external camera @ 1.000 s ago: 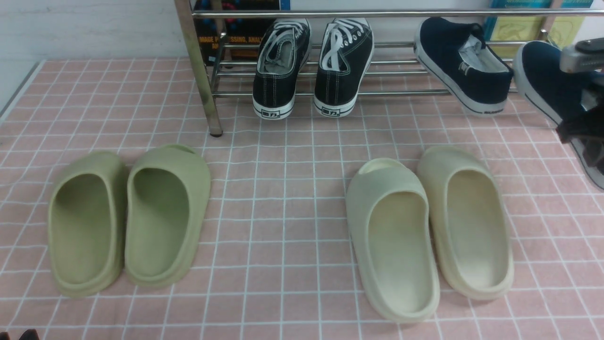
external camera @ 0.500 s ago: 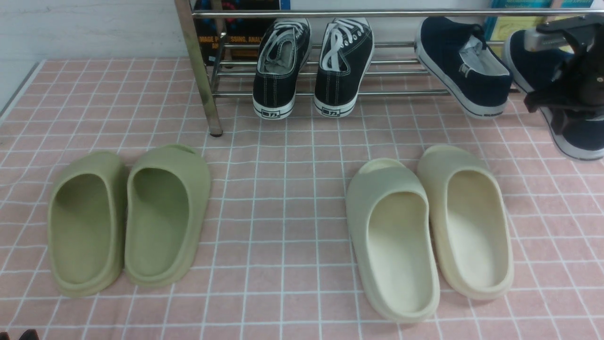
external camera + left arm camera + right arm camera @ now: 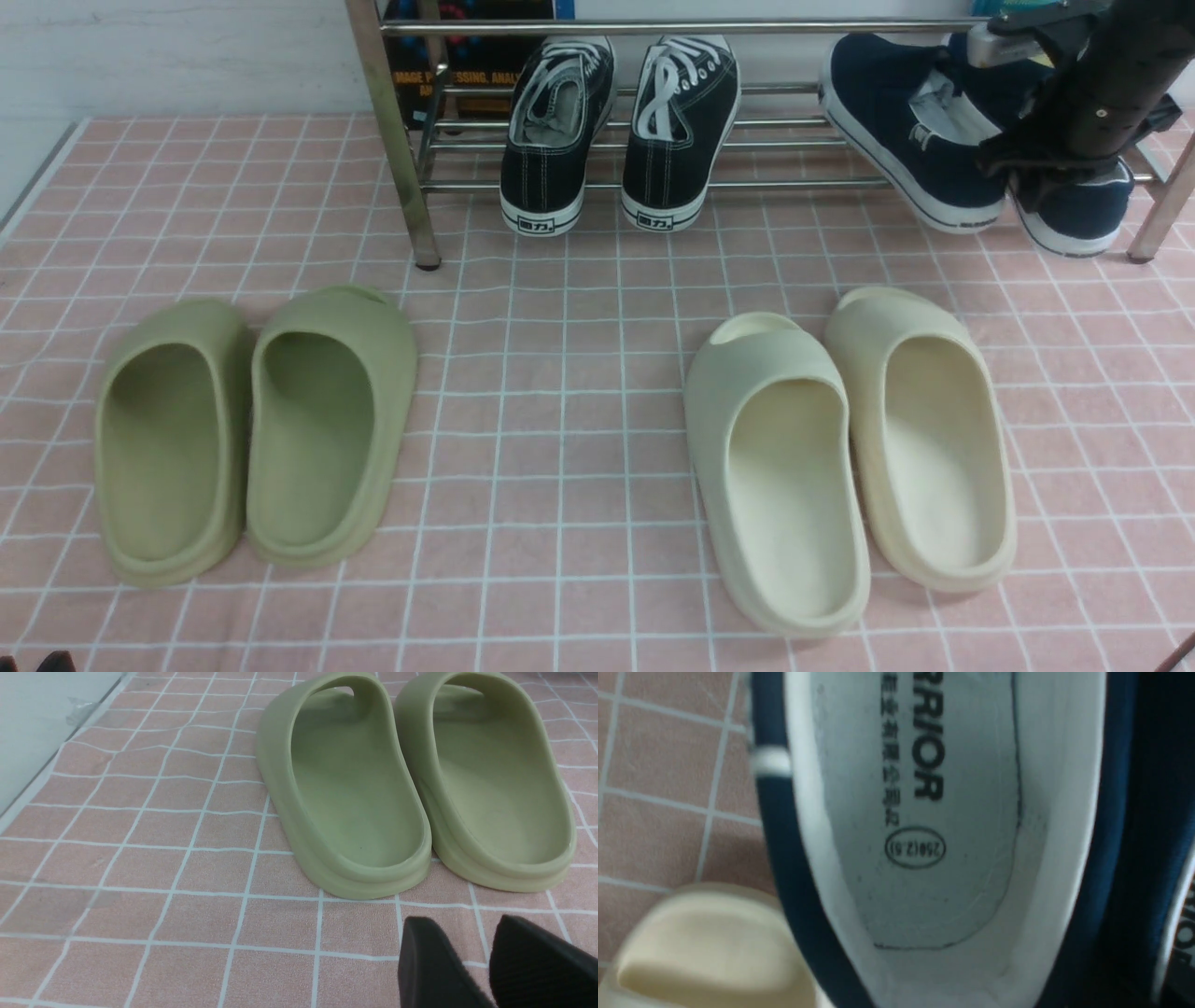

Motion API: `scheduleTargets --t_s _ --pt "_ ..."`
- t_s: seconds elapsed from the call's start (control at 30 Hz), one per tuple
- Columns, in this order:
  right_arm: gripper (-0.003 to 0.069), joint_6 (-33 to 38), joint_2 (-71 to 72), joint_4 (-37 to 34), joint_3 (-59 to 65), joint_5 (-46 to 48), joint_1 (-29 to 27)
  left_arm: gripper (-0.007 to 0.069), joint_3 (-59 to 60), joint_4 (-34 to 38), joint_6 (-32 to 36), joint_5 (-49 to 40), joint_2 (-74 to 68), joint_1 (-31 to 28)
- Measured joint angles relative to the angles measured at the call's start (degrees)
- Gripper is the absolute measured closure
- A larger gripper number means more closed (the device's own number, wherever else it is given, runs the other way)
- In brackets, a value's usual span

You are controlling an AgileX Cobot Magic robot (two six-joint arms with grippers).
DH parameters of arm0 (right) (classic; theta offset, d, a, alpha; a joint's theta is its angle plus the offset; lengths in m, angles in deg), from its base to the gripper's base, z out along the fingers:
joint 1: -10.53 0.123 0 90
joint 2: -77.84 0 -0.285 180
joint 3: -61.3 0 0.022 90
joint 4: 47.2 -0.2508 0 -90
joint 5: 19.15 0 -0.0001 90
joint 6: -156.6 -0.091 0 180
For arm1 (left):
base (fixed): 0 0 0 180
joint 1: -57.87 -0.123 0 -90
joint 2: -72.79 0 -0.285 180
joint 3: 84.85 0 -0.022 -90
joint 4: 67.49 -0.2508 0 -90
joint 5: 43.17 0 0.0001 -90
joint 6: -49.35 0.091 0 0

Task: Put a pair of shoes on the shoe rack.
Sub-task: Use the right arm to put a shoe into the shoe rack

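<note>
A: What is placed where?
B: The shoe rack (image 3: 653, 26) is used at its right end, where room is left beside the black lace-up sneakers (image 3: 560, 131). The first navy shoe (image 3: 896, 121) is laid toe-inward across the lower bars, heel overhanging the front. The second navy shoe (image 3: 1083, 210) is placed just beside it, so that the pair is matched.
A: How is that one held?
B: It is gripped by the right gripper (image 3: 1046, 177), jaws pinched nearly closed, on the thin collar, it is judged; the contact itself is hidden. The left gripper (image 3: 467, 942) is held part open and empty, low near the olive slides (image 3: 355, 802), clear of the work.
</note>
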State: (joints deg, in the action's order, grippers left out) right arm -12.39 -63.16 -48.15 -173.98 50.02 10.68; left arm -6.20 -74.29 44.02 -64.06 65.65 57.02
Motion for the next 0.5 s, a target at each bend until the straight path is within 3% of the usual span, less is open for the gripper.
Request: scheduleTargets --t_s 0.5 --pt "0.0622 3.1 -1.18 -0.66 -3.72 -2.07 -0.06 0.0386 0.0 -0.06 0.0 0.0 0.0 0.0"
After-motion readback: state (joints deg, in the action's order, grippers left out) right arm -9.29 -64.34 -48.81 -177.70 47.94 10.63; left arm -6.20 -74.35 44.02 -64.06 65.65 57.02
